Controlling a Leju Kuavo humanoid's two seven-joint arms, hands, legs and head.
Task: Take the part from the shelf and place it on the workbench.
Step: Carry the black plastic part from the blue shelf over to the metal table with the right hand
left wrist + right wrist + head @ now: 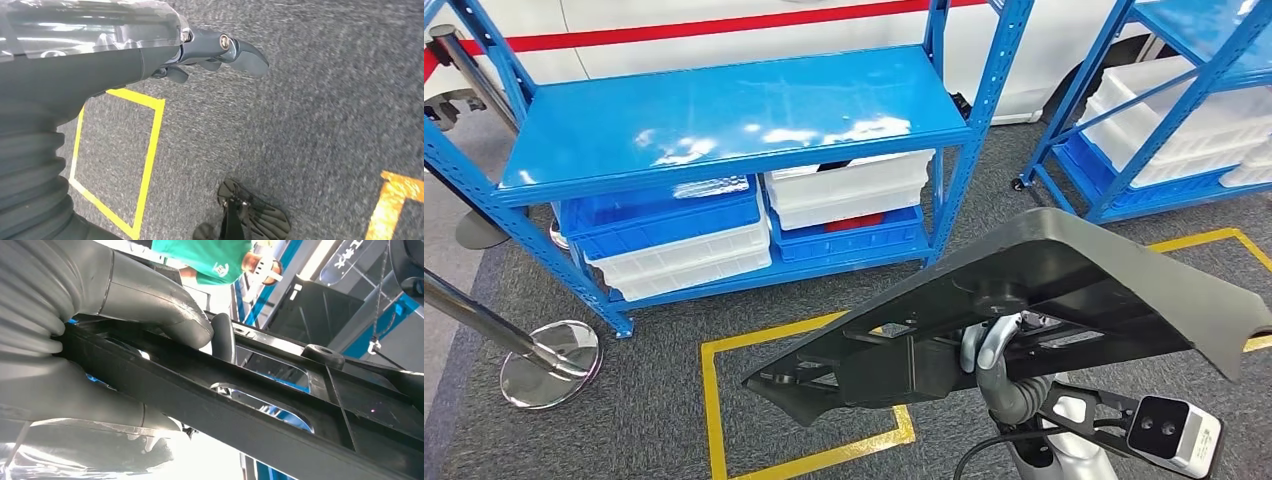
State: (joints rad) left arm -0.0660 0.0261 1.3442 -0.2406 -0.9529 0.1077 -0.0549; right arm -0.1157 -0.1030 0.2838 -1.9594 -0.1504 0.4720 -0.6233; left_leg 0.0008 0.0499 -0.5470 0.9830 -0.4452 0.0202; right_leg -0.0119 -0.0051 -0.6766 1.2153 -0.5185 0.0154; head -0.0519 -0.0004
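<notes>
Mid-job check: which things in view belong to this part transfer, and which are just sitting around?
Job:
- black part, gripped by the right hand
- blue shelf it came from; top level bare

Bystanders:
- left hand, hanging over the carpet
- white and blue bins on the lower shelf
- second rack
- yellow floor square
- stanchion base

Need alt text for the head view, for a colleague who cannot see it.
The right hand holds a large flat black plastic part from beneath, above grey carpet with yellow tape squares. Behind stands a blue metal shelf with white and blue bins.

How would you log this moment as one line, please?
right hand: grips black part | left hand: holds nothing, above floor | shelf: top bare
</notes>
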